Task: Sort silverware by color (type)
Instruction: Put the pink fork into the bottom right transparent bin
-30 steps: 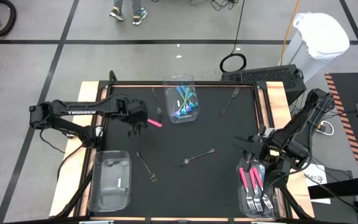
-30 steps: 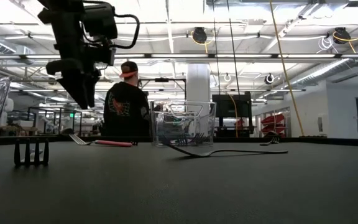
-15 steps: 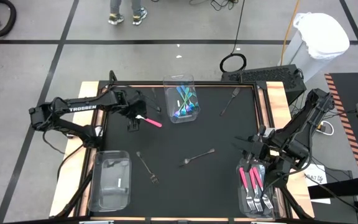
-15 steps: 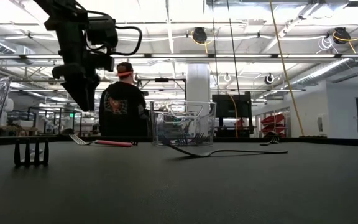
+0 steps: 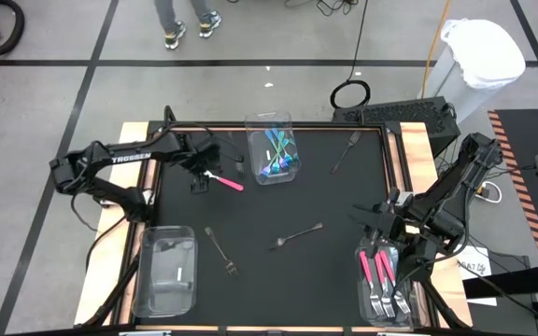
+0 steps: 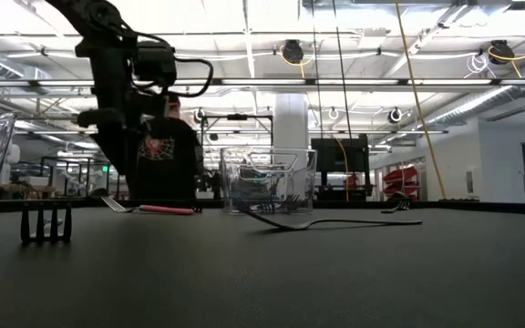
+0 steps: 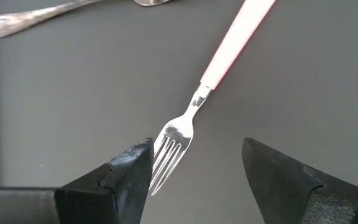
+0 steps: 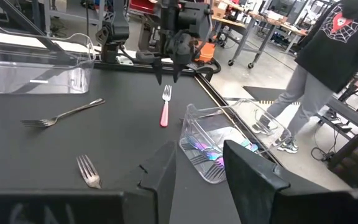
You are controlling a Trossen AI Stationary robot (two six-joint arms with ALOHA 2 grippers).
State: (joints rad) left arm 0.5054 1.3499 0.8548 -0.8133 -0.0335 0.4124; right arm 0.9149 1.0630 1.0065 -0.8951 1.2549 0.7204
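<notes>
Left gripper [image 5: 203, 174], jaws apart, has shifted from beside the pink-handled fork [image 5: 224, 180] to over its tines; fork lies flat just left of the teal-fork bin [image 5: 271, 123]. Pickup looks imminent. Right gripper [image 5: 374, 217] parked, open.

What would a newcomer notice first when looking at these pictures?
The left gripper hovers open over the pink-handled fork at the mat's far left. Next come the clear bin of teal utensils at the far edge and the bin of pink forks under the right gripper.
</notes>
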